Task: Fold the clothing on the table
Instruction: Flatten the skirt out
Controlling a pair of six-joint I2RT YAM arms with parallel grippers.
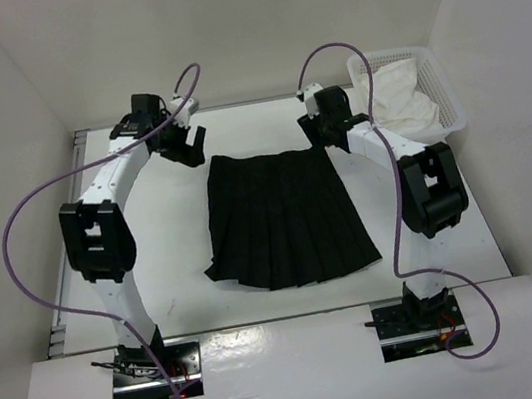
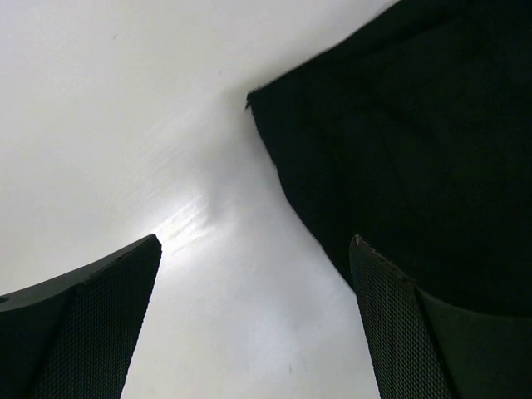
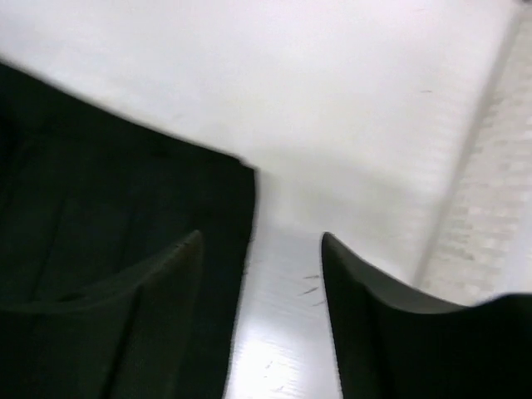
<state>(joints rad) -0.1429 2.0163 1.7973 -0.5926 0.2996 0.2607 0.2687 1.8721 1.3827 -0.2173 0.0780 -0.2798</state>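
Observation:
The clothing point(image 1: 284, 215) is a black pleated skirt lying flat on the white table point(image 1: 175, 264), narrow waist end far, wide hem near. My left gripper point(image 1: 189, 149) hovers just left of the skirt's far left corner point(image 2: 251, 98), jaws wide open with bare table between its fingers point(image 2: 108, 316). My right gripper point(image 1: 322, 135) sits at the far right corner point(image 3: 245, 166), open, with nothing between the jaws; its left finger point(image 3: 158, 307) hangs over the cloth point(image 3: 100, 208).
A white mesh basket point(image 1: 443, 90) holding pale cloth point(image 1: 400, 97) stands at the table's far right corner, close behind the right arm. White walls enclose the table on three sides. Purple cables loop off both arms.

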